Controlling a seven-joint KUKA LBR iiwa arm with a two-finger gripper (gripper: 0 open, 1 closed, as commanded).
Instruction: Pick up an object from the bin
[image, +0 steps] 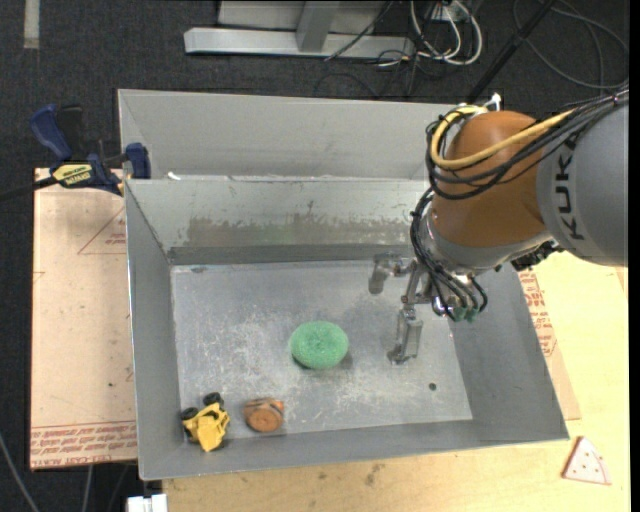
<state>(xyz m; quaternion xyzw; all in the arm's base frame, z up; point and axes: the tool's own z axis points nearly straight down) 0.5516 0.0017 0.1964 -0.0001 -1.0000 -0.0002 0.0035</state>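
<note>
Gripper (403, 338): low over bare bin (300, 215) floor, right of centre; spread or pressed together, cannot tell; wrist hides its upper part. Green round pad (320, 345): nearest, just left, open floor around. Yellow toy (206, 423), brown disc (264, 415): front-left edge, details unclear.
</note>
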